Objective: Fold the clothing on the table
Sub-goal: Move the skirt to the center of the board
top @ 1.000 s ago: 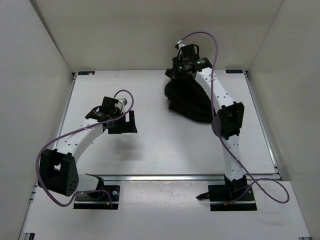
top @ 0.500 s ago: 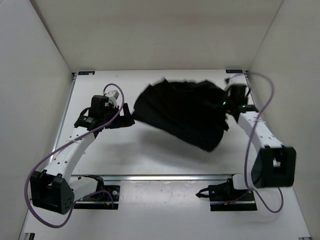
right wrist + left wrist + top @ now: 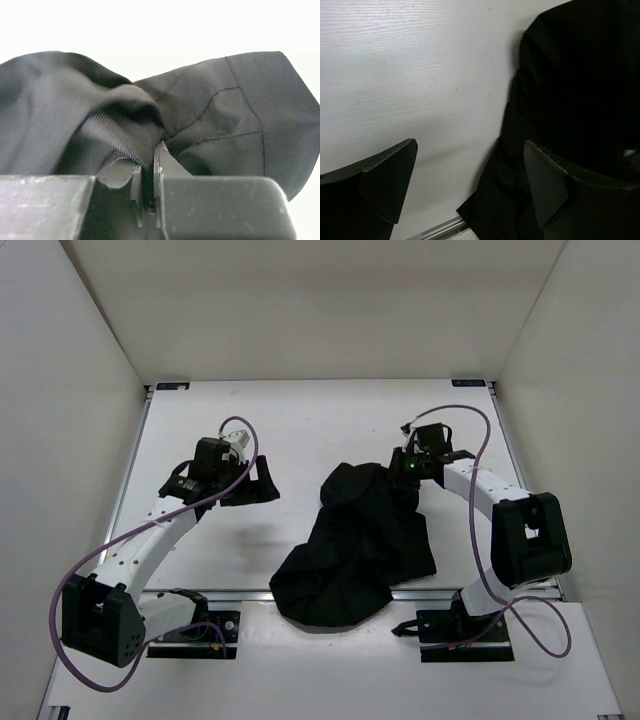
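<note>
Right wrist view first: my right pincer [image 3: 147,170] is clamped tight on a bunched fold of the clothing [image 3: 225,110], with black ribbed cloth pinched between the jaws. From that grip the garment runs toward the near edge of the table [image 3: 300,420], right of centre, in a crumpled heap whose lower part spills over the near rail. I judge this to be the spreading-out step, before any fold. Next, my left pincer [image 3: 262,483], gaping wide and empty over bare table left of centre, should take a second corner. My right arm doubles back, elbow near the right edge, forearm reaching inward. My left arm stretches from the near left corner toward the middle.
</note>
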`<state>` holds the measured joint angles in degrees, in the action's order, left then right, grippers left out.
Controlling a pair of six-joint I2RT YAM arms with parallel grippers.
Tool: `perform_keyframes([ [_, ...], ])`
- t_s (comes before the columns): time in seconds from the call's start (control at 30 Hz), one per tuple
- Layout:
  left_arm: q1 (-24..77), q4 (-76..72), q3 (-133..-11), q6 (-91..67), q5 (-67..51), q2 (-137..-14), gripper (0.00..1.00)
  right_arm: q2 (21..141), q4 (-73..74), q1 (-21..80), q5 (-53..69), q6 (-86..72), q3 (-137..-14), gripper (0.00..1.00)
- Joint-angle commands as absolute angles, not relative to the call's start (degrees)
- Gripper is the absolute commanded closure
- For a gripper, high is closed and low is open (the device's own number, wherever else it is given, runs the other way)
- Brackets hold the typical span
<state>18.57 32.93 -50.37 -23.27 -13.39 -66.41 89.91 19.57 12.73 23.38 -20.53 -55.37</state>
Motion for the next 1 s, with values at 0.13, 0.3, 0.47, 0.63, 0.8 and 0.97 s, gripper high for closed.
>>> perform_keyframes([
  [0.13, 20.82, 25.76, -50.01, -27.42, -18.81, -64.25, 0.02, 89.29, 17.66, 16.60, 24.01, -20.92, -67.13, 1.00],
  [0.3, 20.92, 26.01, -50.09, -27.16, -20.39, -64.77, 0.01, 93.86, 28.27, 15.83, 12.93, -18.81, -73.74, 1.00],
  [0.47, 19.08, 26.10, -48.25, -26.72, -20.65, -63.28, 0.01, 87.92, 27.27, 8.36, 10.89, -21.27, -65.51, 1.00],
  [0.63, 18.81, 25.67, -47.20, -26.28, -21.27, -64.15, 0.01, 83.76, 23.20, 6.85, 16.95, -18.55, -62.39, 1.00],
  [0.8, 18.73, 26.71, -49.31, -24.79, -21.62, -68.02, 0.01, 93.32, 28.82, 15.63, 24.60, -14.69, -82.64, 1.00],
  [0.97, 15.83, 29.97, -52.21, -22.77, -20.49, -69.79, 0.02, 95.89, 32.26, 27.40, 22.96, -7.49, -104.11, 1.00],
])
